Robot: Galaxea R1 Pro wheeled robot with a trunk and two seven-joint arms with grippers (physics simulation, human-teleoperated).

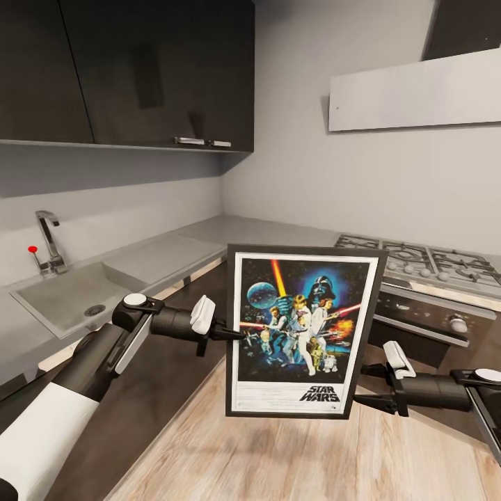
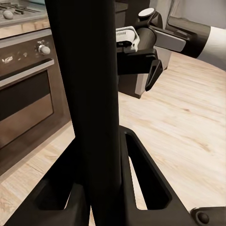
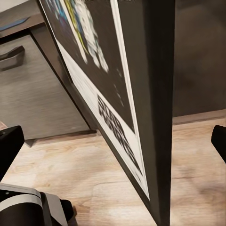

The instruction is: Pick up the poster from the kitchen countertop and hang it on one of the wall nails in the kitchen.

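Note:
The framed Star Wars poster (image 1: 300, 330) hangs upright in the air over the wooden floor, between both arms. My left gripper (image 1: 233, 332) is shut on its left edge at mid height; in the left wrist view the black frame edge (image 2: 89, 94) runs between the fingers (image 2: 147, 181). At the poster's lower right corner my right gripper (image 1: 369, 384) stands open, and in the right wrist view its fingertips (image 3: 9, 146) are far apart on either side of the frame edge (image 3: 157, 117). The pale grey countertop (image 1: 209, 233) lies behind. Any wall nails are too small to make out.
A steel sink (image 1: 62, 296) and chrome tap (image 1: 49, 240) sit at the left, a gas hob (image 1: 417, 257) over an oven (image 1: 417, 320) at the right. Dark upper cabinets (image 1: 139, 69) and a pale hood panel (image 1: 417, 90) hang on the grey wall (image 1: 292, 139).

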